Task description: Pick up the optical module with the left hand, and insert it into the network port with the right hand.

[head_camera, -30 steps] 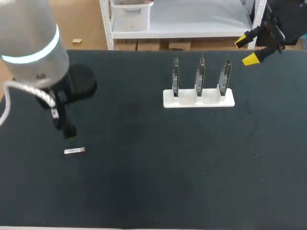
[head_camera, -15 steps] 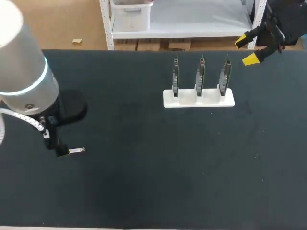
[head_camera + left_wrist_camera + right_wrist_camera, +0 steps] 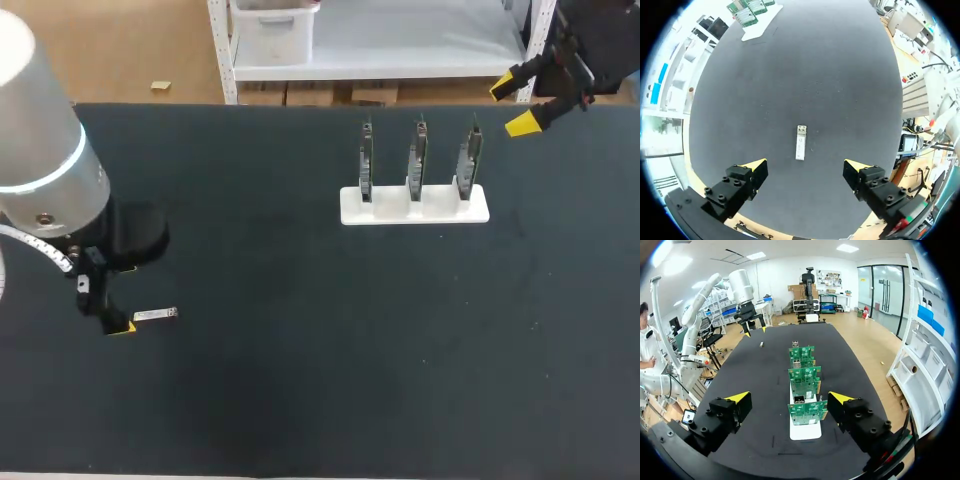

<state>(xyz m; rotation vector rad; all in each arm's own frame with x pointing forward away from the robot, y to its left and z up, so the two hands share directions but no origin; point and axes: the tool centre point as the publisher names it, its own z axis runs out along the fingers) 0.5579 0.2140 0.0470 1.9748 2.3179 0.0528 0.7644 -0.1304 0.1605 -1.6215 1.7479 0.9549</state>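
While my left gripper [image 3: 805,165] hangs wide open, the module [image 3: 800,142] lies flat just ahead, long axis pointing straight away; right gripper [image 3: 788,397] wide too.

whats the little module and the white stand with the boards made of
The module looks like bare metal: silvery, with a dull sheen. The stand is probably plastic: plain matte white, no grain. The boards look like green circuit laminate, with small metal parts on them.

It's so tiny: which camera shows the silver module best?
Left wrist view: the optical module lies whole, ahead of the open left hand. Head view shows a small sliver; right wrist view, a distant speck.
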